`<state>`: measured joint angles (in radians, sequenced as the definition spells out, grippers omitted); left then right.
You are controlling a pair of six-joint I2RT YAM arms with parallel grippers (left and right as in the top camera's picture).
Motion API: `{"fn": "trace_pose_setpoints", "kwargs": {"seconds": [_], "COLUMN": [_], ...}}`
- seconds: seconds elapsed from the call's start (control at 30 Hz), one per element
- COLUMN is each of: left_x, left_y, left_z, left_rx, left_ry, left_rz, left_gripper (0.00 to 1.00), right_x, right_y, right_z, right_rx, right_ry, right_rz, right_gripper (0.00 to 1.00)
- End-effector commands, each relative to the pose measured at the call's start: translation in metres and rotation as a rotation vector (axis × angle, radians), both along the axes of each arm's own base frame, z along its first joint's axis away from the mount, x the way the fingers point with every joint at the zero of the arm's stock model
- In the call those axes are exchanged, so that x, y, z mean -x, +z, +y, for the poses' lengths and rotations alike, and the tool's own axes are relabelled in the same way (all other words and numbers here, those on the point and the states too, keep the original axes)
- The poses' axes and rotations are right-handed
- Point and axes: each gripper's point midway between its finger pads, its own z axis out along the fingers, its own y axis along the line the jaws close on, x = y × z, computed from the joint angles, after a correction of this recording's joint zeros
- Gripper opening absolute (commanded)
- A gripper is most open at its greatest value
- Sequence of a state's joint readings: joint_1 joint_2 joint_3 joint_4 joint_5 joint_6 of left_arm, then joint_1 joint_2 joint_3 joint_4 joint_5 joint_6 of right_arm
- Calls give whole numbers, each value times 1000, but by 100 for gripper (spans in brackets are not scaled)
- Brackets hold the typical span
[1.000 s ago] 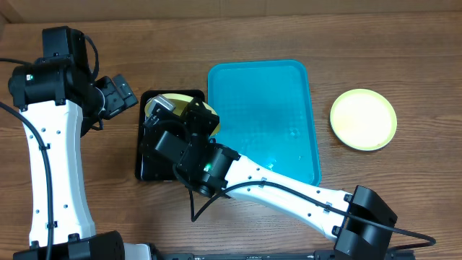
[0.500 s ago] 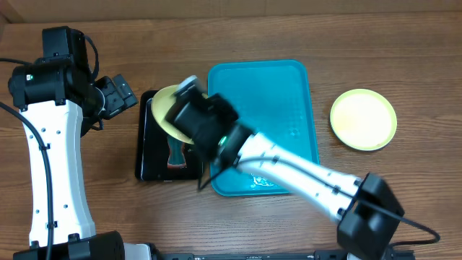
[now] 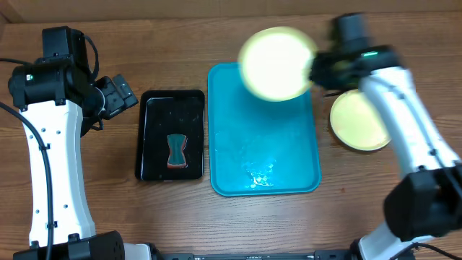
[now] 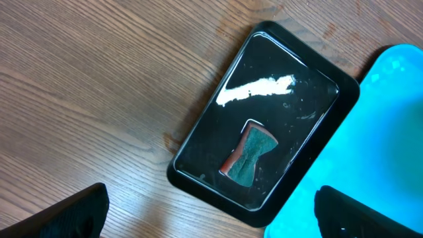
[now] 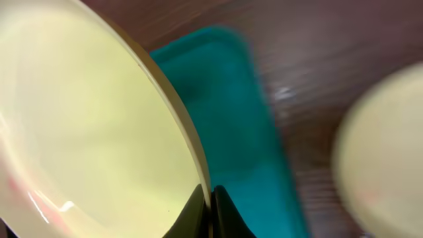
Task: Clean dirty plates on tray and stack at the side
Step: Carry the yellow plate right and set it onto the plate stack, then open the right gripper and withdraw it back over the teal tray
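We're looking at the tabletop first. The big turquoise tray is sitting in the middle of it with no plates in it. The black tray is lying just beside its left edge.

One pale yellow plate is lying flat on the tabletop off the tray's right edge, so we're treating that as the stacking spot. The other yellow plate is hanging in the air over the tray's far edge, towards its far right corner.

The right gripper is pinching it by the rim, and the wrist view is showing the fingertips clamped tight on the edge. So the plate is sticking out to the left of those fingers, while the stack spot is lying to their right and a bit nearer the front edge. That's the swing we're expecting. The shot is smeary, so it's probably roughly level, but we're not swearing to it.

The left gripper is hovering wide open off the black tray's far left corner, well apart from both plates. A small sponge is resting in the black tray.
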<state>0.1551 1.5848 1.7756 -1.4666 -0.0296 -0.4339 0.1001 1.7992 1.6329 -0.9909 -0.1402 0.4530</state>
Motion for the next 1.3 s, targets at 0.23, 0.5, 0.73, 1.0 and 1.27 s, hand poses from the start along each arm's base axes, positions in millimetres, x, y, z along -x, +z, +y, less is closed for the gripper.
{"fn": "trace_pose_setpoints", "kwargs": {"seconds": [0.23, 0.5, 0.73, 1.0, 1.27], "left_x": [-2, -2, -2, -2, -2], "left_y": [5, 5, 5, 5, 5], "left_z": [1, 1, 1, 1, 1], "left_rx": [-5, -5, -5, -5, -5], "left_ry": [-6, -5, -6, -6, -6], "left_rz": [-18, -18, -18, -18, -18], "left_gripper": [100, 100, 100, 100, 100], "right_x": [42, 103, 109, 119, 105], "right_y": [-42, -113, -127, -112, -44], "right_z": [-186, -195, -178, -165, -148], "right_rx": [-101, -138, -131, -85, -28], "right_ry": [-495, -580, -533, -500, -350], "right_rz": [203, 409, 437, 467, 222], "right_gripper": [4, 4, 9, 16, 25]}}
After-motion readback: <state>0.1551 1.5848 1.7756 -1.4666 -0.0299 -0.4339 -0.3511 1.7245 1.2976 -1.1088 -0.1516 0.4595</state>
